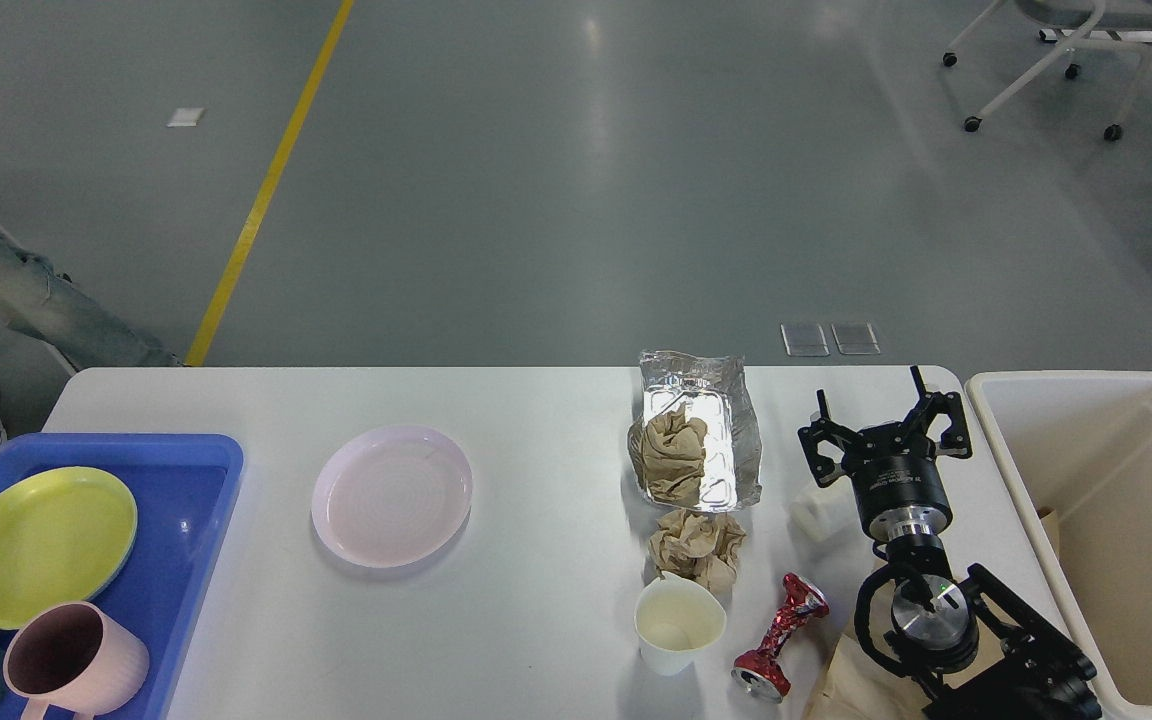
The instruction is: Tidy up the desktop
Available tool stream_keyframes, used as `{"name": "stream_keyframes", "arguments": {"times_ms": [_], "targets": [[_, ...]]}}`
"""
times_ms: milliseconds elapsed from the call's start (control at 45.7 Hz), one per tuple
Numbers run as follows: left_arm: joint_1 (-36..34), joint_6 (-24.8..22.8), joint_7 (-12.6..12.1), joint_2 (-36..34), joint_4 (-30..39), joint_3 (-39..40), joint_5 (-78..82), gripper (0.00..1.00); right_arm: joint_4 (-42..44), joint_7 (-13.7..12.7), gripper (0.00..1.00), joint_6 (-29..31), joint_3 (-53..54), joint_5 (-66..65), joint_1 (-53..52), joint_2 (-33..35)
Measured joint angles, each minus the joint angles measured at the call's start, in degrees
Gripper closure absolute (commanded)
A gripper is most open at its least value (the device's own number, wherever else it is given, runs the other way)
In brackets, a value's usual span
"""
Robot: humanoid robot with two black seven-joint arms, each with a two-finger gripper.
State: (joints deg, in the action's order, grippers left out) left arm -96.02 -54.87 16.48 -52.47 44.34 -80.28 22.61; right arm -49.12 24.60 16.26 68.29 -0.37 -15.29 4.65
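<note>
The white desktop (536,410) fills the lower half of the head view. On it lie a pale pink plate (392,495), a crumpled foil tray (701,425) holding a brown paper wad (671,455), a second paper wad (696,545), a white paper cup (678,625), a crushed red can (781,635) and a small white object (814,515). My right gripper (881,415) is open and empty above the desktop, right of the foil tray. My left gripper is out of view.
A blue tray (191,490) at the left holds a yellow-green plate (36,545) and a pink mug (76,665). A cream bin (1111,395) stands off the right edge. A brown paper sheet (851,685) lies under my right arm. A person's legs (6,295) stand at far left.
</note>
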Motion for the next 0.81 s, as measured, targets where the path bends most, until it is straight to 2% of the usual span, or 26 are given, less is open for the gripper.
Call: {"name": "stream_keyframes", "arguments": {"times_ms": [88,241,569,723,810], "targets": [[-6.9,-0.1,-0.1,4.9,2.7,-6.3,-4.0,0.04,0.0,0.0,0.0,0.0,0.0,0.0,0.0,0.0],[-16.5,-0.1,-0.2,13.9,9.5,-12.7,-9.0,0.04,0.0,0.0,0.0,0.0,0.0,0.0,0.0,0.0],[-40.9,-0.1,-0.5,31.2,29.3,-19.8,-21.2,0.04,0.1,0.0,0.0,0.0,0.0,0.0,0.0,0.0],[-52.3,-0.1,-0.8,35.5,38.2,-20.3,-22.2,0.04,0.1,0.0,0.0,0.0,0.0,0.0,0.0,0.0],[-58.1,-0.1,-2.1,38.2,42.9,-20.3,-23.4,0.04,0.1,0.0,0.0,0.0,0.0,0.0,0.0,0.0]]}}
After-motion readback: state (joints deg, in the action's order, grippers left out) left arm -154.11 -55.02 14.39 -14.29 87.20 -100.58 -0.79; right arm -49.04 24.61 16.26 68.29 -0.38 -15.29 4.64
